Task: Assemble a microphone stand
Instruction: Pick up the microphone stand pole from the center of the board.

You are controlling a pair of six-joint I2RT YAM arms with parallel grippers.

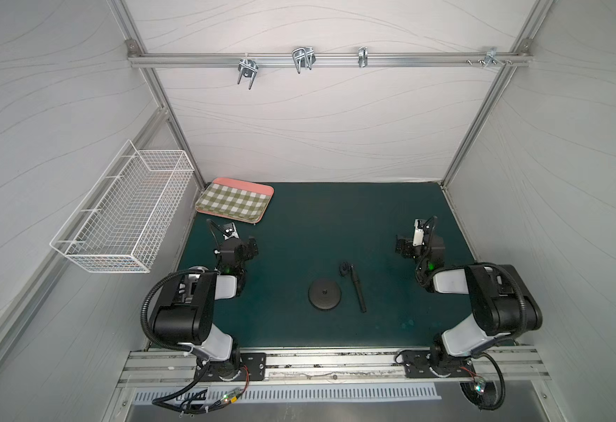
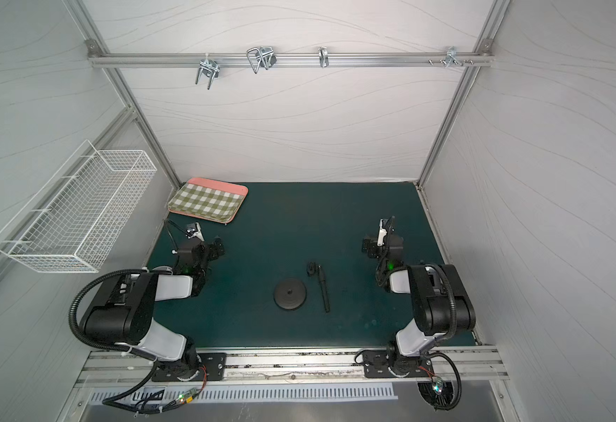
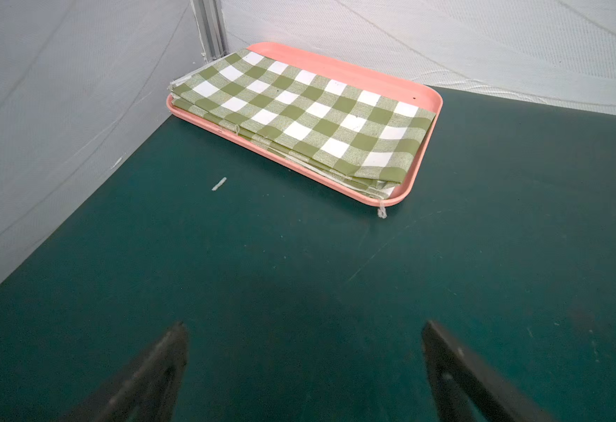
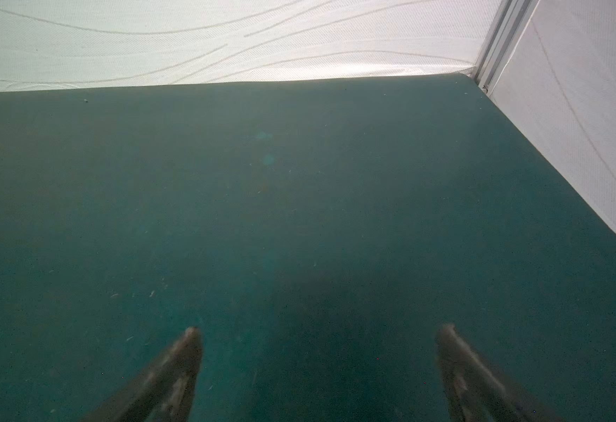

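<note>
The microphone stand lies in two black parts on the green mat, seen in both top views. Its round domed base (image 1: 325, 294) (image 2: 290, 294) sits flat near the middle. Just to its right lies the thin rod (image 1: 356, 290) (image 2: 322, 290), its U-shaped clip (image 1: 344, 269) at the far end. My left gripper (image 1: 251, 245) (image 3: 302, 325) hovers far left of the base, open and empty. Over at the right my right gripper (image 1: 401, 247) (image 4: 321, 329) is also open and empty, well away from the rod. Neither wrist view shows the stand.
A pink tray (image 1: 262, 188) (image 3: 434, 98) with a folded green checked cloth (image 1: 233, 201) (image 3: 299, 113) sits at the back left corner. A white wire basket (image 1: 124, 212) hangs on the left wall. Metal hooks (image 1: 302, 58) hang on the rear rail. White walls enclose the mat.
</note>
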